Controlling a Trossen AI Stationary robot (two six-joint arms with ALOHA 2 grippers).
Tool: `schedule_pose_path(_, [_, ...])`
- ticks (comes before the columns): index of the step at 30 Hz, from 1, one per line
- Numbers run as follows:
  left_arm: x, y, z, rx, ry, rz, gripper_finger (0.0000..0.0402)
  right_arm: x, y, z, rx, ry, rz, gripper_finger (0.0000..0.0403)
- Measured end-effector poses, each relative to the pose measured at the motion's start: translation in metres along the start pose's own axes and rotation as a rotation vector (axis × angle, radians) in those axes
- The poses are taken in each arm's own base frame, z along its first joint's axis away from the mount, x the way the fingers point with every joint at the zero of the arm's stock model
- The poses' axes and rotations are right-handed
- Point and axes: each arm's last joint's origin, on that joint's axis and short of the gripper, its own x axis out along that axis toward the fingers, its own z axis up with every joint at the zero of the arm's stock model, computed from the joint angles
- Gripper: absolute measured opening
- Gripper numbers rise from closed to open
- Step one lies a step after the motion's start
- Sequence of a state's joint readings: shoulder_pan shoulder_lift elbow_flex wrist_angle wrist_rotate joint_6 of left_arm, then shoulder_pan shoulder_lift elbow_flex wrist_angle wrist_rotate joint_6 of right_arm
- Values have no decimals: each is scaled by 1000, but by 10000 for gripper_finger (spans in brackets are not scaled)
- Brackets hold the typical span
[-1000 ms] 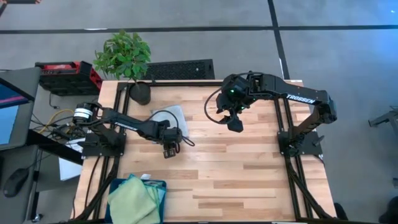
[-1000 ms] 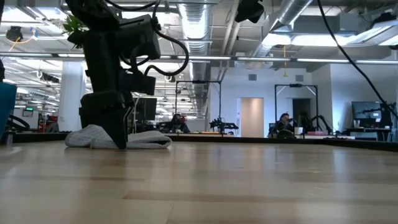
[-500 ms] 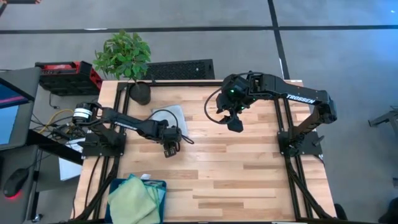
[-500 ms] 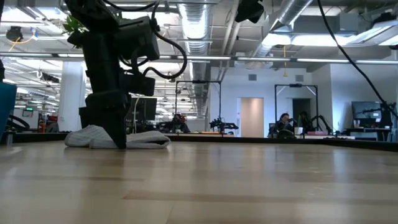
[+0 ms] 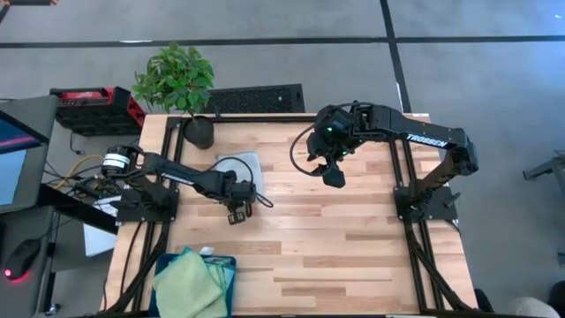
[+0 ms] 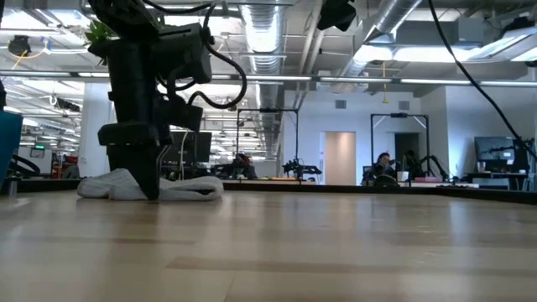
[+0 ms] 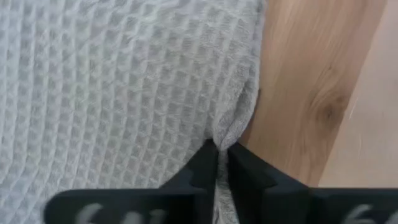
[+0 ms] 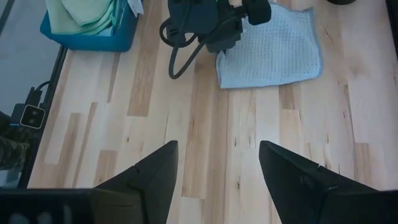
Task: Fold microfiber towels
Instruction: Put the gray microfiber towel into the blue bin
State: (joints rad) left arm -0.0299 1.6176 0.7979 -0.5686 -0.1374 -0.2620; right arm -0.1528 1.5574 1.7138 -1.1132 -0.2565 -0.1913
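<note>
A pale grey waffle-weave towel [image 5: 240, 168] lies on the table's far left part; it also shows in the low view [image 6: 189, 188], the left wrist view [image 7: 112, 87] and the right wrist view [image 8: 273, 50]. My left gripper [image 5: 236, 215] stands at the towel's near edge, shut on it, fingertips down at the table [image 6: 149, 189]. My right gripper [image 5: 334, 177] hangs open and empty high above the table's far middle [image 8: 217, 146]. A light green towel [image 5: 185, 283] lies in the teal-blue bin [image 5: 225, 260] at the near left corner. My left gripper pinches the towel's near edge [image 7: 231, 134] between its two fingers, which come from above and point down. The cloth bunches into a small pleat at the fingertips. One layer or several, I cannot tell. The rest of the towel lies slack on the table.
A potted plant [image 5: 181, 84] stands at the far left corner, just beyond the towel. The bin [image 8: 87, 38] takes up the near left corner. Bare wood lies over the table's middle, right and near parts.
My left gripper, shut on the towel's edge, has gone a little toward the table's left edge, staying low. The towel has slid along the table with it.
</note>
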Motion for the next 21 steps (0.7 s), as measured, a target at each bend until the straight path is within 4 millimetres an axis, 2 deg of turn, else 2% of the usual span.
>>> schedule_pose_path(2, [0,1,-2,-14,21,3,11,0,0,0,0,0,0,249])
schedule_pose_path(5, [-1,0,-3,-13,60,-45,6,0,0,0,0,0,0,249])
schedule_pose_path(9, [-14,-10,-5,-22,141,-140,3,0,0,0,1,0,0,249])
schedule_pose_path(15, [-61,-29,-5,-8,164,-239,2,0,0,0,7,0,0,249])
schedule_pose_path(21, [-109,-48,-16,-157,205,-356,1,0,0,0,8,0,0,249])
